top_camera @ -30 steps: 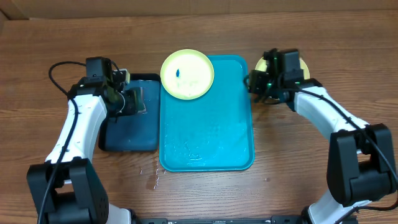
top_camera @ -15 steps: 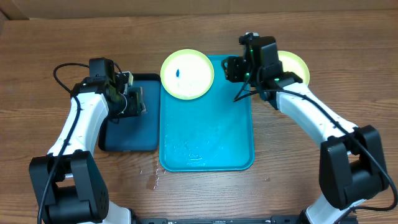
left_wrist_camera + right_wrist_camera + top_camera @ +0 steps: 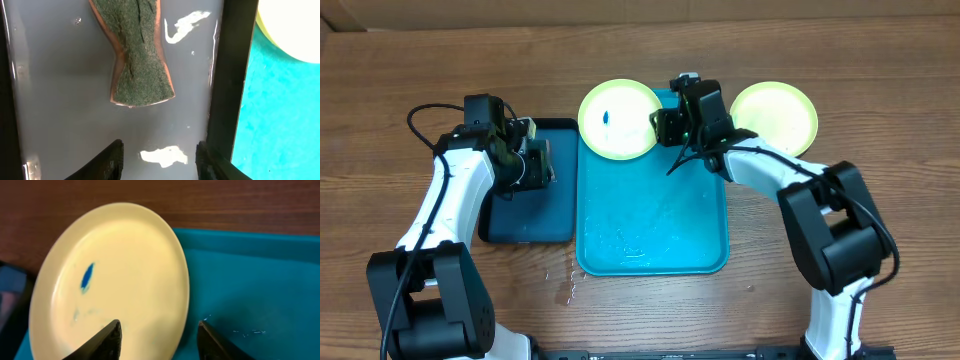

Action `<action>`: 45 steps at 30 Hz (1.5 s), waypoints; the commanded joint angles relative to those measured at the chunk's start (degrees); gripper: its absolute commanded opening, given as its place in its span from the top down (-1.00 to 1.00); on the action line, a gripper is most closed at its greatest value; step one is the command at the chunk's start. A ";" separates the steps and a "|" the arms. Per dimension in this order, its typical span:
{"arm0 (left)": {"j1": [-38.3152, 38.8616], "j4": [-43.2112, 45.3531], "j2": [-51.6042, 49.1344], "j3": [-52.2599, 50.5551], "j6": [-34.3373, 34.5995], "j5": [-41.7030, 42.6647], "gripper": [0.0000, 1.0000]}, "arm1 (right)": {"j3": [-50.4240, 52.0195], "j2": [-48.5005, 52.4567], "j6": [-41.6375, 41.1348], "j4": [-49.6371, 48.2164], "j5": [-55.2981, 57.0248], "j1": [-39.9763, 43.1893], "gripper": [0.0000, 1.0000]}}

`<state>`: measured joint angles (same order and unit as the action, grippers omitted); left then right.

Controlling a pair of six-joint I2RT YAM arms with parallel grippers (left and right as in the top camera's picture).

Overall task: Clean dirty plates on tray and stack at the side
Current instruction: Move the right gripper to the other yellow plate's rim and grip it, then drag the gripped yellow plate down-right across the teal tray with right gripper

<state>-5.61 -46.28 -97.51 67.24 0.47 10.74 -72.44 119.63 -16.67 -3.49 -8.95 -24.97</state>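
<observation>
The right gripper has swung from the side plate to the smudged plate. Its jaws are spread, rim just ahead. The left gripper is spread too, sponge ahead. Probably the last dirty one.

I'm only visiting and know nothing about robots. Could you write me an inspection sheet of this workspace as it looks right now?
Surface: wooden table, with a few water drops in front of the tray.
Job's things: turquoise tray, wet; smudged plate on its far-left corner; unsmudged plate on the table to the tray's right.
Also for the job: navy tray holding water and a sponge.
Grippers: left gripper open above the navy tray; right gripper open at the smudged plate's edge.
Cables: black cable looping beside the left arm.
Surroundings: nothing seen.
</observation>
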 commanded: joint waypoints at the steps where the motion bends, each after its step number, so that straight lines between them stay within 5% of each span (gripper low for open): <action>1: 0.48 -0.11 -0.48 -0.02 0.35 0.72 0.04 | -1.11 1.25 -0.02 -0.59 0.59 0.00 0.09; 12: 0.48 -0.09 -0.52 -0.02 0.35 0.68 0.03 | -0.90 1.29 -3.80 -0.09 0.57 -0.02 0.43; 26: 0.48 0.04 -0.52 -0.02 0.35 -1.92 0.03 | -0.90 1.31 -6.25 2.62 0.92 -0.04 0.46; 31: 0.48 0.04 -0.52 -0.02 0.35 -1.92 0.03 | -0.90 1.31 -7.39 2.23 1.90 -0.04 0.83; 45: 0.48 0.48 -0.52 -0.02 0.37 -1.88 0.02 | -0.90 1.38 -7.41 2.80 1.88 -0.09 0.67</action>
<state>-5.61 -45.87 -97.51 67.24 0.47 9.19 -72.47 120.95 -23.97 -0.38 -7.49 -24.95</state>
